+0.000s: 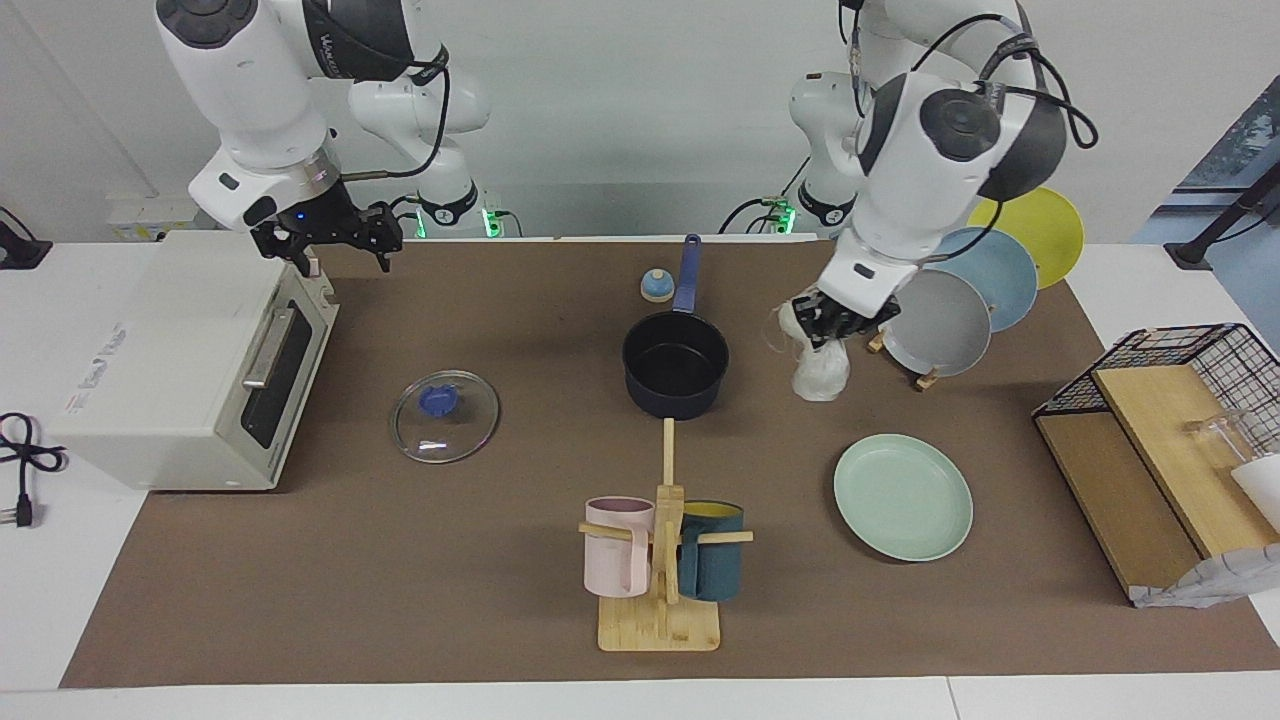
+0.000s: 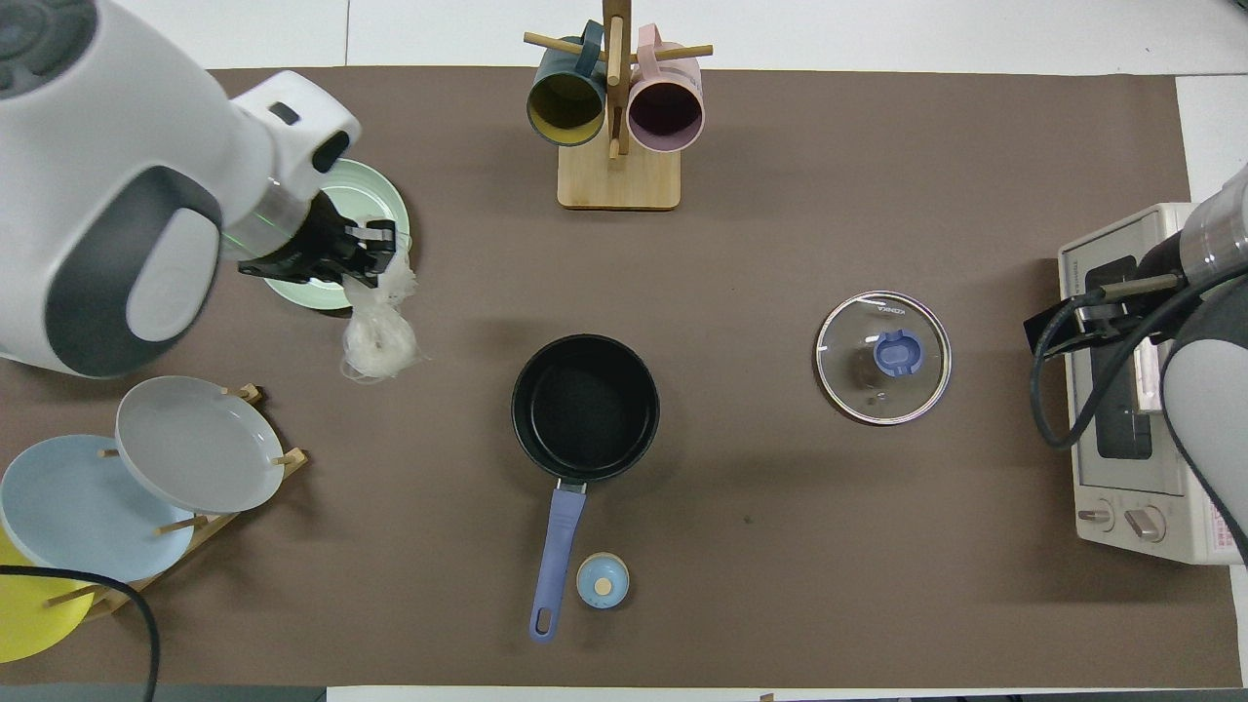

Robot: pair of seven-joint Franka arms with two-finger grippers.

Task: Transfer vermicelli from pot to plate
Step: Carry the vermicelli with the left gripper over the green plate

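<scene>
Lid [image 2: 883,357] reads "KONKA"; left gripper [image 1: 826,322] grips vermicelli [image 1: 820,372] btwn pot [image 1: 676,364], plate [image 1: 903,496].

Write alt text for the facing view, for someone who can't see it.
The left gripper holds the vermicelli in the air between the empty pot and the plate, not yet over the plate. The right gripper waits over the toaster oven; a glass lid lies on the table.

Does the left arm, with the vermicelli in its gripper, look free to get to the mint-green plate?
Probably yes. The left gripper is shut on the vermicelli, which hangs in the air between the pot and the plate. Nothing stands on the bare mat between bundle and plate, and the plate is empty.
</scene>
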